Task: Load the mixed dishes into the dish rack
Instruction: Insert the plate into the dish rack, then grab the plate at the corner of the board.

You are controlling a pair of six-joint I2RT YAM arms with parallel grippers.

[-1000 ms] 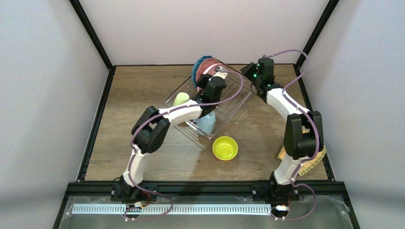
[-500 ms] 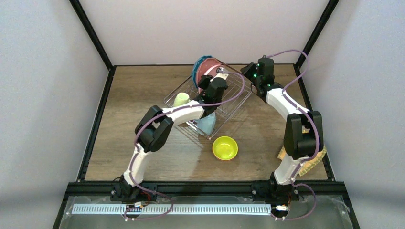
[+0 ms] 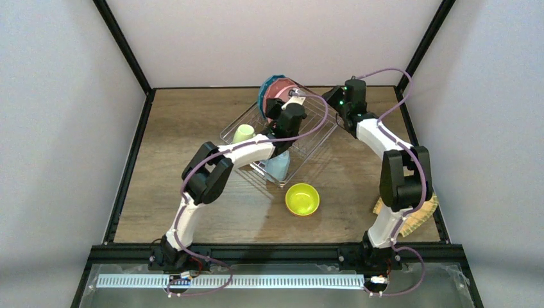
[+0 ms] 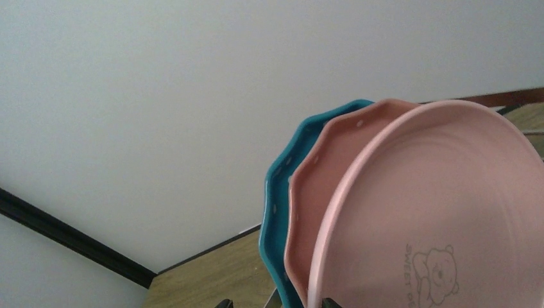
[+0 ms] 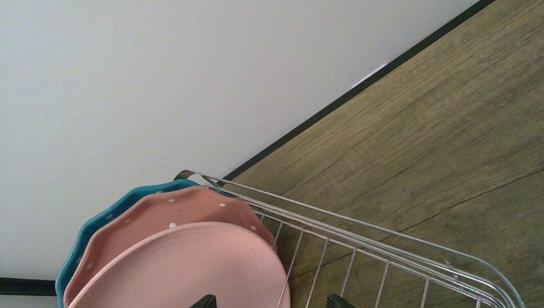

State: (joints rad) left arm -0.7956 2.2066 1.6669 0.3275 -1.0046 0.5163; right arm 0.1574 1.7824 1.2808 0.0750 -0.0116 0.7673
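Observation:
Three plates stand on edge at the far end of the wire dish rack (image 3: 314, 138): a blue dotted one (image 4: 279, 212), a pink dotted one (image 4: 314, 192) and a plain pink one (image 4: 449, 212) with a bear print. My left gripper (image 4: 274, 303) is open, its fingertips either side of the plates' lower rims. My right gripper (image 5: 271, 301) is open at the rack's far right corner, beside the plain pink plate (image 5: 192, 269). A pale green mug (image 3: 243, 133) and a light blue mug (image 3: 278, 167) sit in the rack. A lime bowl (image 3: 302, 199) rests on the table.
A yellow checked cloth (image 3: 417, 218) lies at the right edge, partly under the right arm. The left arm reaches across the rack over the light blue mug. Black frame posts and grey walls enclose the wooden table (image 3: 192, 160).
My left gripper's jaws have spread apart at the plates. Both arms have shifted only slightly; the dishes stand where they were.

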